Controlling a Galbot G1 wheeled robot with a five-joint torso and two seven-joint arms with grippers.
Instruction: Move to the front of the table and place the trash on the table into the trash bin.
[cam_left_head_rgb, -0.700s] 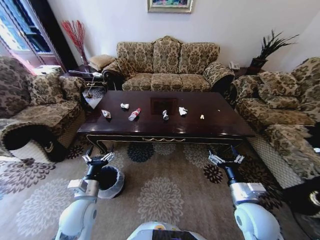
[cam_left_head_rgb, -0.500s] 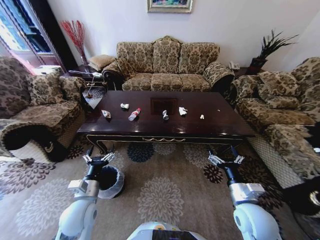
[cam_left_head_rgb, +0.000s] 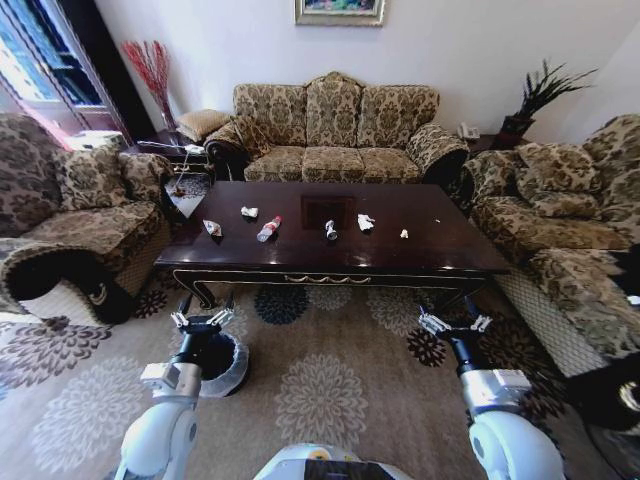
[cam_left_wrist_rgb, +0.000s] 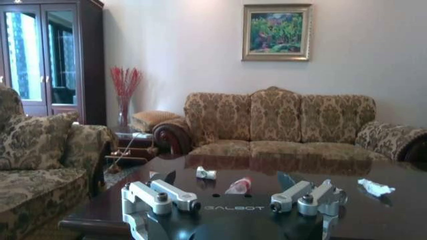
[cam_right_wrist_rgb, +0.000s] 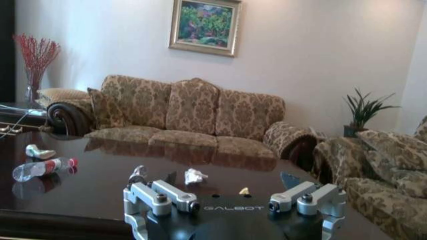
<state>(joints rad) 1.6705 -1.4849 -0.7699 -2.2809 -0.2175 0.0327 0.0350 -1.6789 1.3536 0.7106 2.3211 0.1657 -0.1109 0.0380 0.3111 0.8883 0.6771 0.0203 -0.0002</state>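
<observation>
The dark glossy table (cam_left_head_rgb: 450, 250) stands ahead with several pieces of trash on it. These include a clear bottle with a red cap (cam_left_head_rgb: 268, 229), a small crushed bottle (cam_left_head_rgb: 330, 230), crumpled white papers (cam_left_head_rgb: 249, 212) (cam_left_head_rgb: 366, 222), a wrapper (cam_left_head_rgb: 212, 228) and a tiny scrap (cam_left_head_rgb: 404, 234). The trash bin (cam_left_head_rgb: 228, 368) sits on the carpet by the table's front left leg, partly behind my left arm. My left gripper (cam_left_head_rgb: 203, 322) hovers open over the bin. My right gripper (cam_left_head_rgb: 453, 325) hangs open near the front right corner. From the wrists I see the bottle (cam_left_wrist_rgb: 238, 185) (cam_right_wrist_rgb: 41, 168).
A sofa (cam_left_head_rgb: 335, 130) stands behind the table, with armchairs at left (cam_left_head_rgb: 70, 210) and right (cam_left_head_rgb: 560, 230). A side table (cam_left_head_rgb: 175, 155) sits at the back left. Patterned carpet (cam_left_head_rgb: 320, 400) lies open between me and the table.
Both grippers sit a little lower in the head view than before. Nothing on the table has moved.
</observation>
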